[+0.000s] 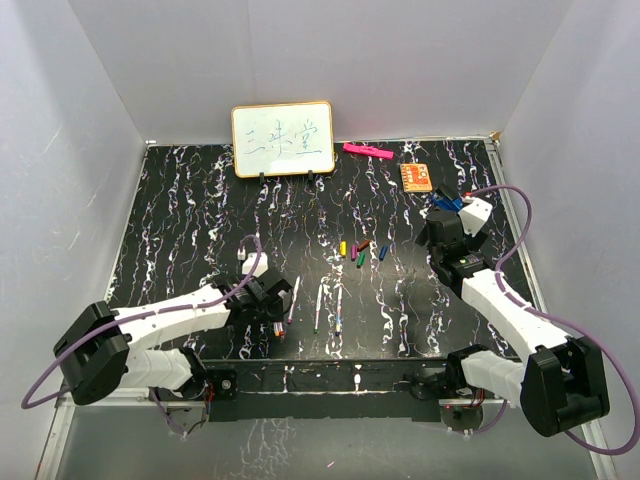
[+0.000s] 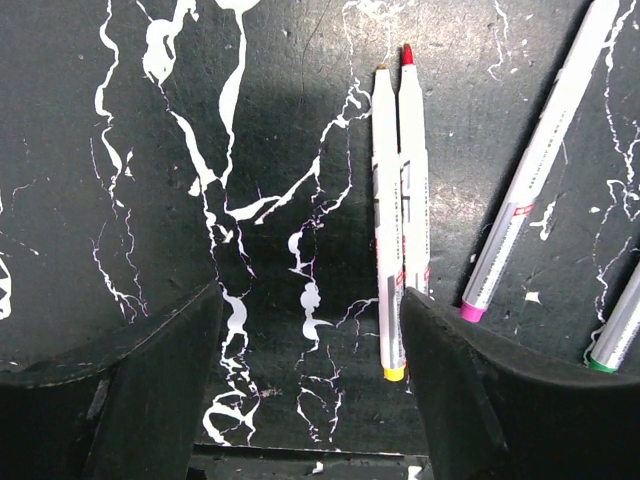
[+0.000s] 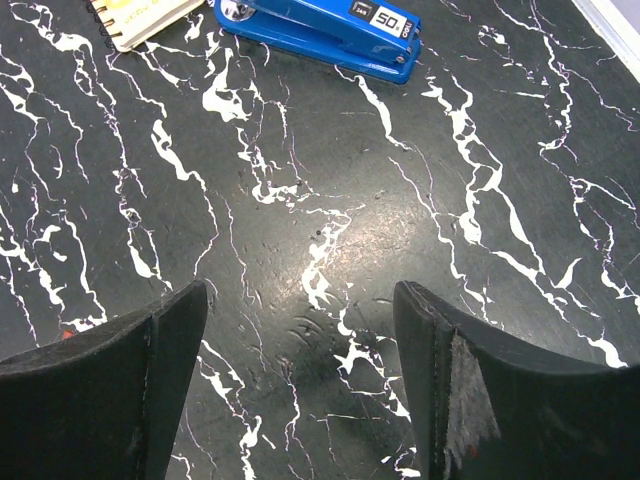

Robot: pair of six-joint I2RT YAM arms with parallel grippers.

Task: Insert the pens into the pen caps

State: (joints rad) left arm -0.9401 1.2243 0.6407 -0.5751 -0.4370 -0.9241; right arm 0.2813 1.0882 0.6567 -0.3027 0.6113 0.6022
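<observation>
Black marbled bench carries everything, and the layout suits two arms sharing a job. The pens lie flat in a loose row in front of the left arm. The caps sit in a small cluster at the middle of the bench, within reach of either side.

The left hand hangs low over the row with its fingers apart and nothing held between them. A yellow-ended pen and a red-tipped pen lie touching side by side, just inside its right-hand finger. That looks like lining up for a pick. With the two barrels pressed together, closing on only one would be awkward.

A pink-ended pen lies angled just beyond that finger, and a green-ended pen is further out. The right hand is also spread wide and holds nothing. It hovers over bare bench beside the blue stapler and a notepad, apart from the caps, so I judge it to be waiting.

Much is hidden:
- From above, the left hand covers most of the touching pair.
- In the left wrist view, the red-tipped pen's lower end runs behind the finger, and the green-ended pen is cut off at the edge.
- A fifth pen shows only from above.
- Neither wrist camera sees the caps, save for a bit of the red one by the right hand's left-hand finger.
- From above, the caps are too small to tell which way their open ends face.
- I cannot tell whether the left fingers touch the bench.
</observation>
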